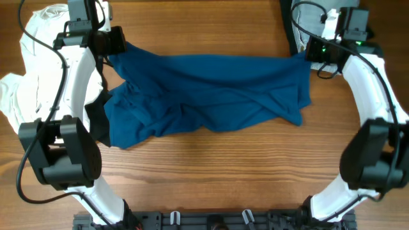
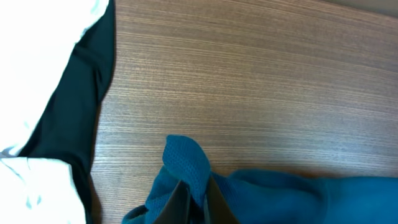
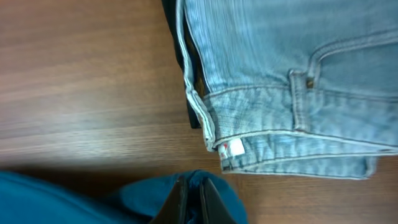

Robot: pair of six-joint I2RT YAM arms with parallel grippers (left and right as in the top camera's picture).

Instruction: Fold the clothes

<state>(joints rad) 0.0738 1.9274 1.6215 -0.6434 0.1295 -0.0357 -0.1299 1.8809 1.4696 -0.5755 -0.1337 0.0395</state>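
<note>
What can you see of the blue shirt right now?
The blue shirt is soft dark-blue fabric, crumpled and creased, stretched across the wooden table. The left pincer pinches one far end, the right pincer the other; the near edge lies bunched on the table. Collar and sleeves cannot be made out.

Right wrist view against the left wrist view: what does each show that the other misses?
Only the right wrist: light-blue denim jeans with a small white tag. Only the left wrist: a white fabric garment. Both: black fabric, the wooden table and the dark-blue fabric shirt, pinched by the left gripper and the right gripper.
</note>
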